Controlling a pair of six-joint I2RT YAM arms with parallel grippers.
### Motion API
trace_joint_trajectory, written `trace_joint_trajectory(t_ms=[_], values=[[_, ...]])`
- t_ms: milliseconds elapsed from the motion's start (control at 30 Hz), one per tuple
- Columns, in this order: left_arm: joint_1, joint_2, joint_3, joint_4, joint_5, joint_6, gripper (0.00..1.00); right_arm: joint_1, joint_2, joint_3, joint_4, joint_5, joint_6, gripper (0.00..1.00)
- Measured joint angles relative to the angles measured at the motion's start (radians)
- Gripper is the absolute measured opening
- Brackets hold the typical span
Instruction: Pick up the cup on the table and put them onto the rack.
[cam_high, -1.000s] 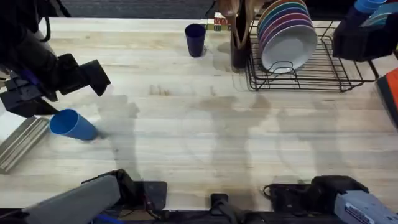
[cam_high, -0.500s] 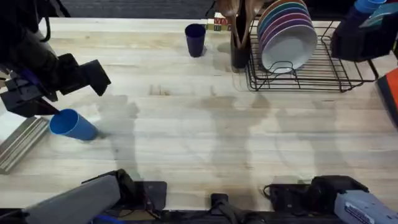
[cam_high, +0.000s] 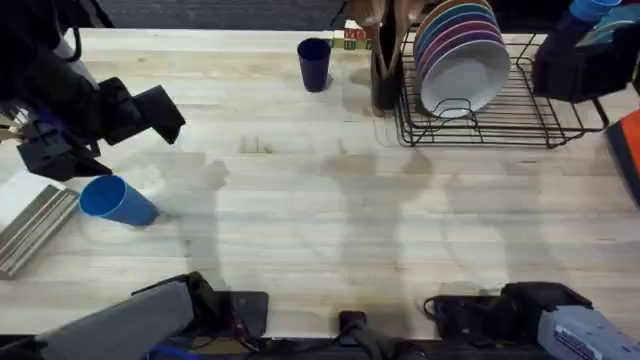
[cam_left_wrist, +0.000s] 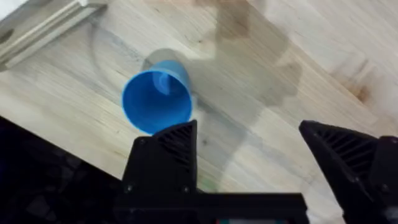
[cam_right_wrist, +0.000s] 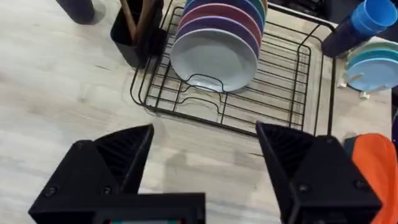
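A: Cup status?
B: Light blue cup (cam_high: 117, 200) upright on the table (cam_high: 330, 210), at 9 o'clock near the left edge, just beside the ridged metal tray (cam_high: 35, 228). Navy cup (cam_high: 314, 64) upright at 12 o'clock, left of the rack (cam_high: 520, 110).
A: Left gripper?
B: Left gripper (cam_left_wrist: 249, 146) hangs over the light blue cup (cam_left_wrist: 157, 102), fingers wide apart, nothing between them.
A: Right?
B: Right gripper (cam_right_wrist: 205, 146) over the table beside the rack (cam_right_wrist: 273, 81), fingers spread, empty. Rack holds a row of coloured plates (cam_right_wrist: 217, 43).
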Motion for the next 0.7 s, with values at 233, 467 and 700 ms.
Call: trace_joint_trajectory(t_ms=[233, 467, 700], values=[[0.0, 0.0, -0.057, 0.022, -0.052, -0.005, 0.993, 0.0, 0.0, 0.0, 0.0, 0.0, -0.006, 0.996], [0.0, 0.0, -0.137, 0.073, -0.134, -0.042, 0.993, 0.0, 0.0, 0.0, -0.005, 0.0, -0.009, 0.996], [0.0, 0.0, -0.175, 0.148, -0.15, -0.05, 0.993, 0.0, 0.0, 0.0, -0.005, 0.0, -0.01, 0.996]])
